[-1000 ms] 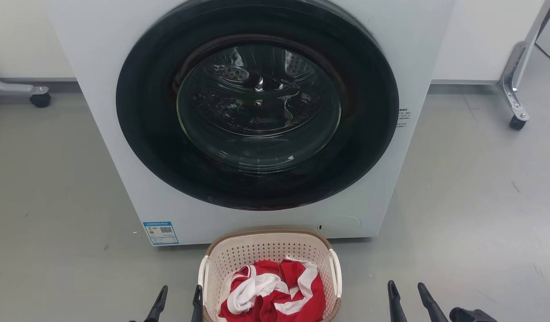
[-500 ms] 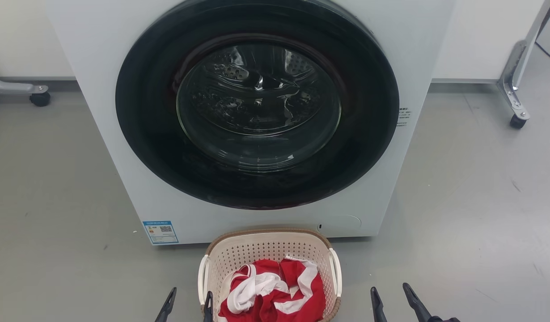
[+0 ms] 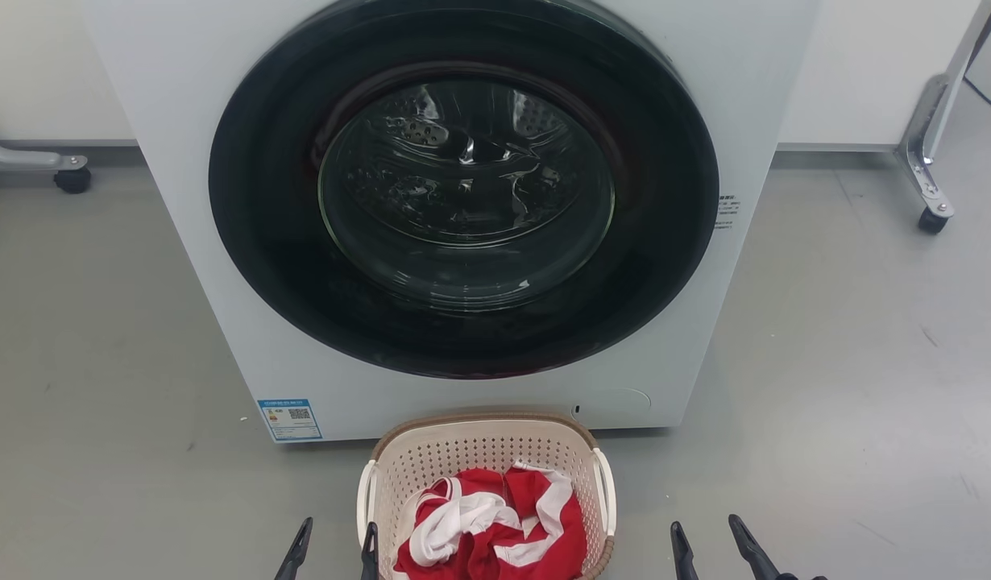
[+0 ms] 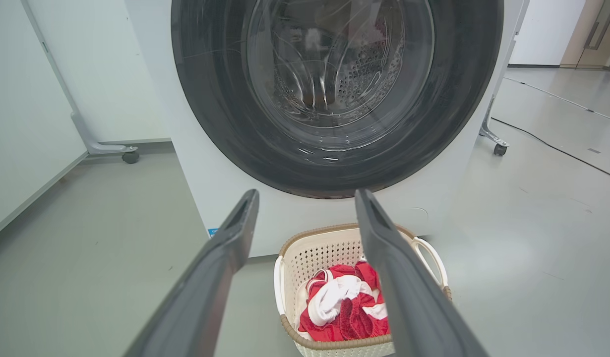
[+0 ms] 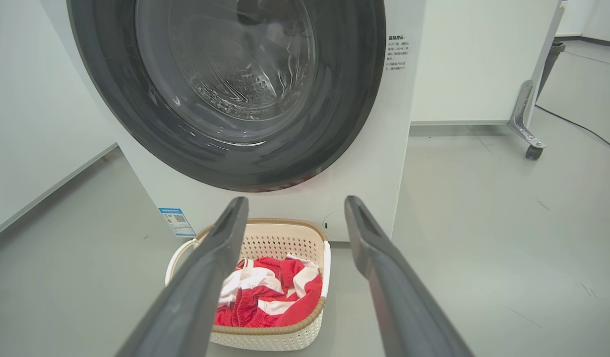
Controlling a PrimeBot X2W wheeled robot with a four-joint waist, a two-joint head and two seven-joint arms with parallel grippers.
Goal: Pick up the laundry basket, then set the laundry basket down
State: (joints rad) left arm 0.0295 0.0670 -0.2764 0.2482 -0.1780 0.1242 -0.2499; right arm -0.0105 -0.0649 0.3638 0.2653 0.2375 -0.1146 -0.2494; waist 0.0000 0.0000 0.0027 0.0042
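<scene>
Grey floor (image 3: 101, 338) runs up to a white washing machine (image 3: 181, 201) with a round dark door; a castored frame foot (image 3: 72, 179) sits at the far left by the wall. Nearer, the left tool (image 3: 339, 528) hangs with its fingers spread and empty, the inner one just beside the left handle (image 3: 365, 491) of the laundry basket (image 3: 479, 451); the basket stands on the floor at the machine's foot, a red-and-white garment (image 3: 495, 524) heaped inside. The right tool (image 3: 705, 525) is likewise spread and empty, but stands apart from the right handle (image 3: 607, 491). That unevenness is the likely hazard: one side gripped first could tip the basket and spill the garment; a forward nudge could knock it against the machine.
</scene>
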